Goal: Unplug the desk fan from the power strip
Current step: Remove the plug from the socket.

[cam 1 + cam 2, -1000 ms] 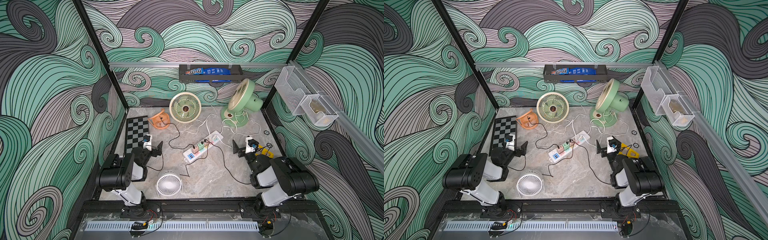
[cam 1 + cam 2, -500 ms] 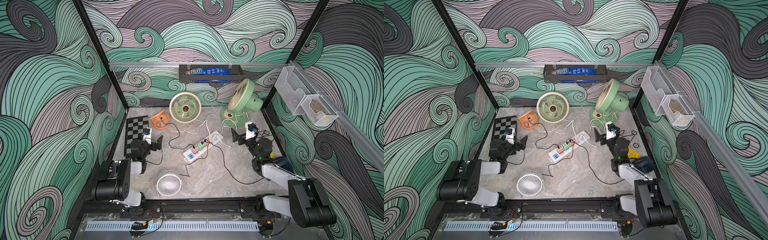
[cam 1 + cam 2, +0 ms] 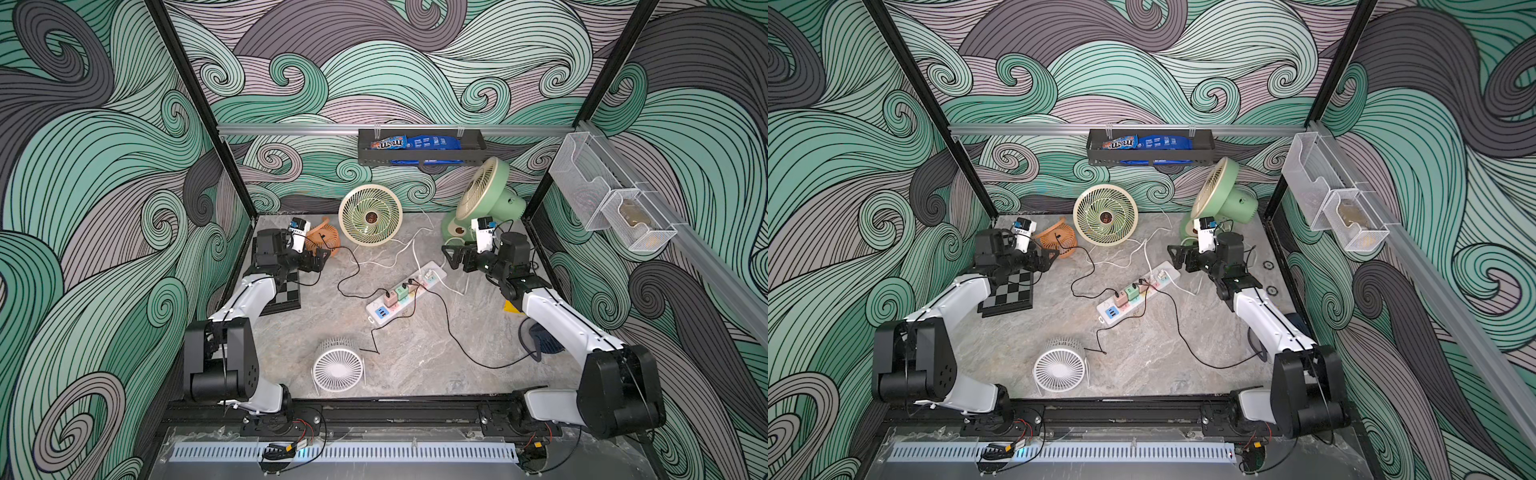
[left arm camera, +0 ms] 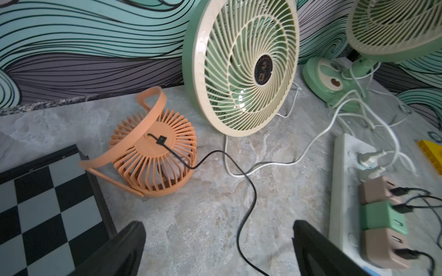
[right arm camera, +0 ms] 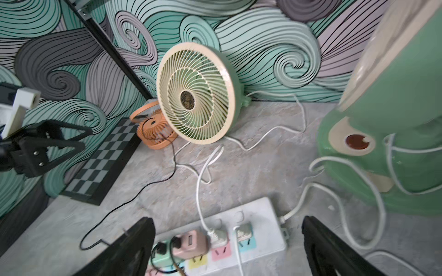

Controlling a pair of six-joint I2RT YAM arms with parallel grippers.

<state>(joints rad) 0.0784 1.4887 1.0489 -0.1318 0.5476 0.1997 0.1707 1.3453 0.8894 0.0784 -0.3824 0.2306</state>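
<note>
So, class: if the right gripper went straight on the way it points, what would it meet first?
Most likely the white plugs at the power strip's end, just ahead of the right gripper. Depth is unclear; it might pass above them.

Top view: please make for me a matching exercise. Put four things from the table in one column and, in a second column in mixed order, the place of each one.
Things
1. orange fan
2. white fan
3. power strip
4. chessboard

Places
A. nearest the front edge, grille facing up
B. along the left wall
C. far left corner, near the back wall
D. in the middle, with plugs in it

Pairs: 1-C, 2-A, 3-D, 4-B
</note>
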